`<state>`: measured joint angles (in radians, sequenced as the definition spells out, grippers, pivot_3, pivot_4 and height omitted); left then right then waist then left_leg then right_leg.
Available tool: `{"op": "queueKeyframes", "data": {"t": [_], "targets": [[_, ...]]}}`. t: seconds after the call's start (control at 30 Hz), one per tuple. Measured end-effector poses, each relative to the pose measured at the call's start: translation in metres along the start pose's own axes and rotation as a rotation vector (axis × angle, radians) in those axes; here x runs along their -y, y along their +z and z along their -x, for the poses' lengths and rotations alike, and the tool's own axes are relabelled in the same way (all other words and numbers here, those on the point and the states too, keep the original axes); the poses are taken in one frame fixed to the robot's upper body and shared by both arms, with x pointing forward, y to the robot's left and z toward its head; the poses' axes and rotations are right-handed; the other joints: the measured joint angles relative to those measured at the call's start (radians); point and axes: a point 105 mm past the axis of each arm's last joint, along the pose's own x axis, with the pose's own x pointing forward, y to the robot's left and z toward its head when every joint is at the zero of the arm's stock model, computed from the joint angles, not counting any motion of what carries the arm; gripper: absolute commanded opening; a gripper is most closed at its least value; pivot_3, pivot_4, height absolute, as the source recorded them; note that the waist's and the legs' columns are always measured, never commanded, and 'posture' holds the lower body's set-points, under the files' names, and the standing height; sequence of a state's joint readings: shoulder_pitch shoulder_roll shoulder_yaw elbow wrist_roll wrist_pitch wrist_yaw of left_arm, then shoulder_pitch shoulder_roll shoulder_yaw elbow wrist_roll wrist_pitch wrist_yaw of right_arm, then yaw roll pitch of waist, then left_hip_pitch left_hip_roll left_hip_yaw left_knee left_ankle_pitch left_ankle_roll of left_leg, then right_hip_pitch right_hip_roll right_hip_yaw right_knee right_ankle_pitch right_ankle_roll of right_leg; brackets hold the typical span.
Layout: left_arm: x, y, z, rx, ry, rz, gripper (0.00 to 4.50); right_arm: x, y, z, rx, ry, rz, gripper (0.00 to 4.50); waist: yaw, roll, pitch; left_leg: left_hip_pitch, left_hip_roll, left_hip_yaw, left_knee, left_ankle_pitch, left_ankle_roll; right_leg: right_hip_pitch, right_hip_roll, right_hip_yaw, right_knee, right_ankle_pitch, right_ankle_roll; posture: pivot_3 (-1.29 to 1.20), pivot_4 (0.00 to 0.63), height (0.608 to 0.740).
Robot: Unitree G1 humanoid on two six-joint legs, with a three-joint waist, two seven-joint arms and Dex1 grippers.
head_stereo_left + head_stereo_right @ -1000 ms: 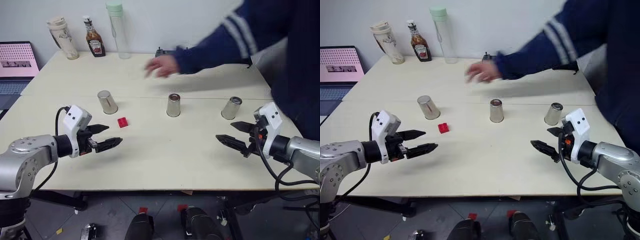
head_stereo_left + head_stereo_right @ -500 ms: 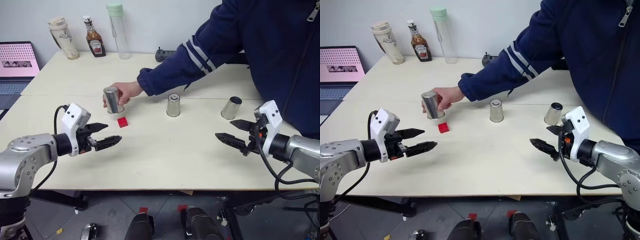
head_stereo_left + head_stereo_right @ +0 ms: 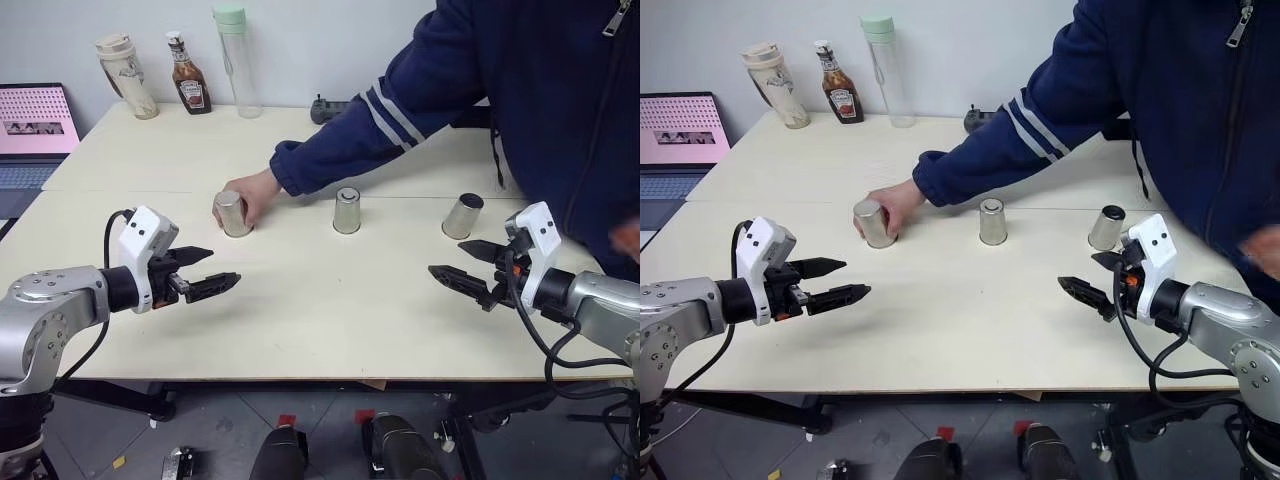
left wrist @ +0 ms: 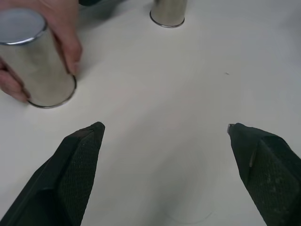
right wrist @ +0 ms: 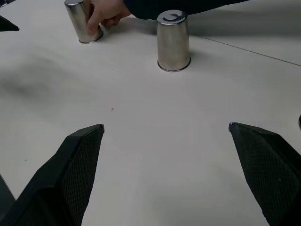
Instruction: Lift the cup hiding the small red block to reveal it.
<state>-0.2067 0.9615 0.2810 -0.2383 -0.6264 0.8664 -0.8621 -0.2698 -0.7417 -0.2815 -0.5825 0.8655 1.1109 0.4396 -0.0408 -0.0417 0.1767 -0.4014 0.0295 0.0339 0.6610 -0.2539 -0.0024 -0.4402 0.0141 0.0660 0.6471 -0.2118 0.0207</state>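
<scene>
cup (image 3: 233, 214) mouth-down under hand (image 3: 255, 190)

Each robot arm is a smooth silver-grey metal shell ending in a black wrist, a white boxy camera housing with two dark dots, and a gripper of two tapered black textured fingers: left gripper (image 3: 203, 272), right gripper (image 3: 462, 265). Black cables loop along both forearms.

2 head cams look down over table (image 3: 330, 300); 2 wrist cams sit low, close, sharing mid cup (image 5: 173, 41).
</scene>
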Motion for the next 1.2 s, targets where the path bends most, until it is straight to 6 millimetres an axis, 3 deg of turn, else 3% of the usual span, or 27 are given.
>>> {"op": "queueKeyframes", "data": {"t": [1.2], "targets": [[-0.0038, -0.0029, 0.0047, -0.003, 0.026, -0.011, 4.47, 0.0002, 0.001, -0.0067, 0.009, 0.008, -0.012, 4.5, 0.0, 0.0, 0.0, 0.0, 0.0, 0.0, 0.0, 0.0, 0.0, 0.0, 0.0, 0.0, 0.0, 0.0, 0.0, 0.0, 0.15, 0.74]]}}
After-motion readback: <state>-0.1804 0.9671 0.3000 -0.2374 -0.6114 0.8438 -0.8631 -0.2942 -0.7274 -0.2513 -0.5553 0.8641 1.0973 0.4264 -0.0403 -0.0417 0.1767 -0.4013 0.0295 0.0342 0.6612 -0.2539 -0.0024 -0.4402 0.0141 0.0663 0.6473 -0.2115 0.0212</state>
